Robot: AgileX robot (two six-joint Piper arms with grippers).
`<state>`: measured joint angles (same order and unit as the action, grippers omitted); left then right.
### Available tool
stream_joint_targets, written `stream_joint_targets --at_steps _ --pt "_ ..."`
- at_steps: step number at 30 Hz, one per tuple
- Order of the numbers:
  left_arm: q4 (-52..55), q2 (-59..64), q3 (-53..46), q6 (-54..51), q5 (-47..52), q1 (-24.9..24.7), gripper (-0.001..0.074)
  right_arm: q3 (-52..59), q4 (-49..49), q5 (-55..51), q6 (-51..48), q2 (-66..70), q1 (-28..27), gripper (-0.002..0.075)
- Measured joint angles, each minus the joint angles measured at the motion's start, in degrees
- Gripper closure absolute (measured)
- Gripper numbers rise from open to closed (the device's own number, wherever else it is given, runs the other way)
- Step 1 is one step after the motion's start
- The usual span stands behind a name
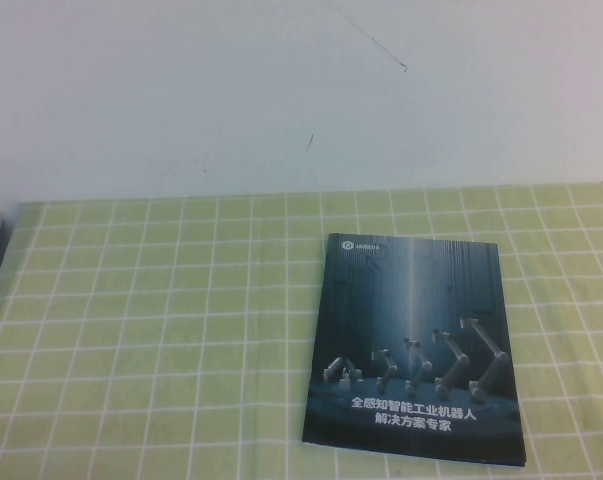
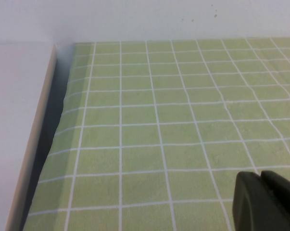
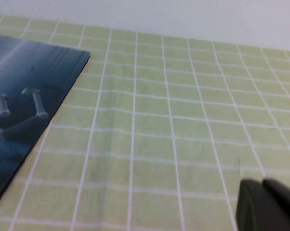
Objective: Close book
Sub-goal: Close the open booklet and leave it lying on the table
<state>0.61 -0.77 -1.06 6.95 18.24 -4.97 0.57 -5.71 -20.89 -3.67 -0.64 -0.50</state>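
High view: A book (image 1: 416,350) lies closed and flat, front cover up, on a green checked tablecloth (image 1: 161,300). It sits right of the table's middle, close to the edge nearest the robot. The cover is dark blue, with a row of pale robot arms and two lines of white Chinese characters below them. It is slightly askew to the white grid of the cloth. A plain white wall (image 1: 281,90) rises behind the table.

Left wrist view: The left gripper (image 2: 259,180) shows as a dark shape in one corner of the picture, low over bare cloth (image 2: 159,125). Its two dark fingers (image 2: 245,197) are pressed together with only a thin seam between them, and they hold nothing. A white board (image 2: 15,120) borders the cloth along one side, with a shadowed gap where the two meet. The book does not appear here.

Right wrist view: The right gripper (image 3: 262,190) hangs low over the cloth (image 3: 173,120), well apart from the book (image 3: 24,110). One corner of the book's blue cover and part of its printed robot arms are in the picture. The fingers (image 3: 250,207) of this gripper are drawn together too, with a narrow seam and no gap, and they grip nothing. Neither gripper touches the book.
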Motion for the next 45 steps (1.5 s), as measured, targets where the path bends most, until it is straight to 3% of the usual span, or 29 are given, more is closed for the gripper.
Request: stream_joint_targets --at_steps 6,18,45 --pt "0.00 0.00 0.00 0.11 0.00 0.00 0.0739 0.38 1.17 0.52 -0.40 0.00 0.68 0.0729" --pt "0.00 0.00 0.00 0.11 0.00 0.00 0.0739 0.41 3.70 0.64 -0.50 0.00 -3.33 0.0729" --pt "0.00 0.00 0.00 0.11 0.00 0.00 0.0739 0.50 4.90 0.87 -0.50 0.00 -3.47 0.0729"
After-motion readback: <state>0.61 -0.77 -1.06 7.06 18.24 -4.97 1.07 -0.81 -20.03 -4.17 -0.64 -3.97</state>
